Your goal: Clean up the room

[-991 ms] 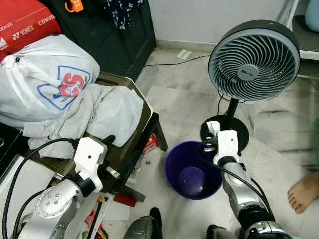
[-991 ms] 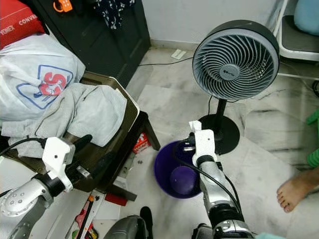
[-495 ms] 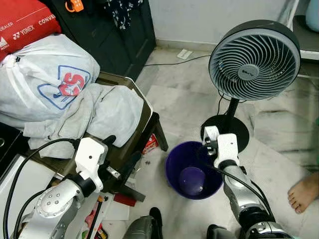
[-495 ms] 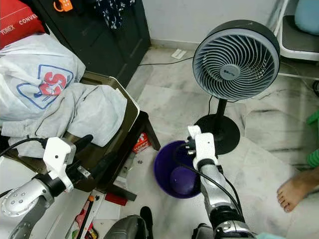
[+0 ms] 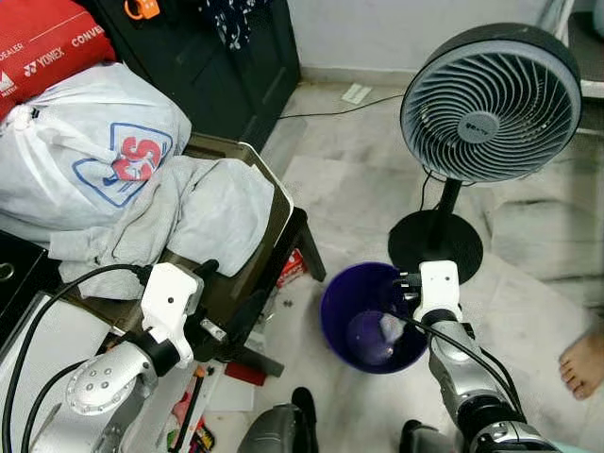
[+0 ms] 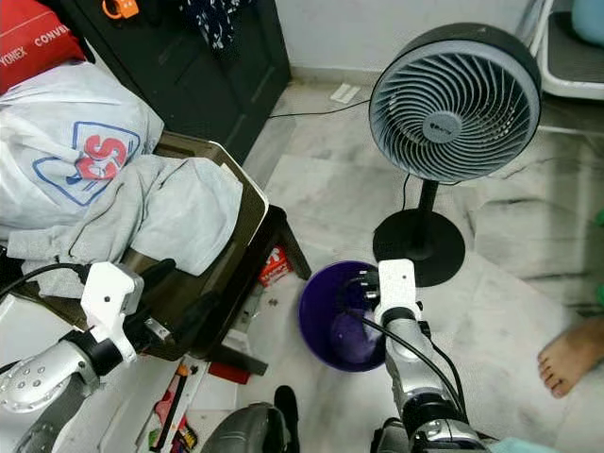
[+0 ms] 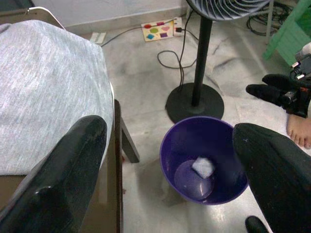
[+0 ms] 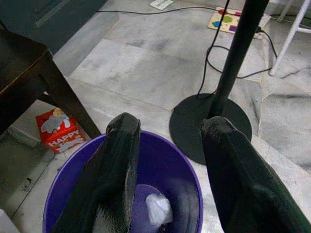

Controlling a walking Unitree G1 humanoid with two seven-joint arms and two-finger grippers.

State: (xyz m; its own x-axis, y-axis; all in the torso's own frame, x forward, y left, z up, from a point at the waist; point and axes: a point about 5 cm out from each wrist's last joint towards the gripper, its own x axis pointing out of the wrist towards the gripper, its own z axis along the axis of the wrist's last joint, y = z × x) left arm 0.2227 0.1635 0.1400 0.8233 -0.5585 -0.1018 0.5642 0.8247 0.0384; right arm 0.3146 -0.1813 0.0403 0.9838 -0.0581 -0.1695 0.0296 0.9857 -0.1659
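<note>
The room is bright with soft, even light, and the pale marble floor (image 5: 359, 179) looks washed out in spots. Shadows are faint, with a dark patch under the wooden chair (image 5: 274, 236). The head pictures are mostly sharp. In the left wrist view the big black fingers (image 7: 63, 179) are blurry up close. The purple bucket (image 8: 189, 194) shines a little inside.

The right arm reaches forward at 1 o'clock, its end effector (image 8: 167, 179) pointing forward and partly down with the two black fingers (image 8: 114, 170) spread and nothing between them. The left arm is bent at 10 o'clock, its end effector (image 7: 165, 160) level, fingers wide apart and empty.
</note>
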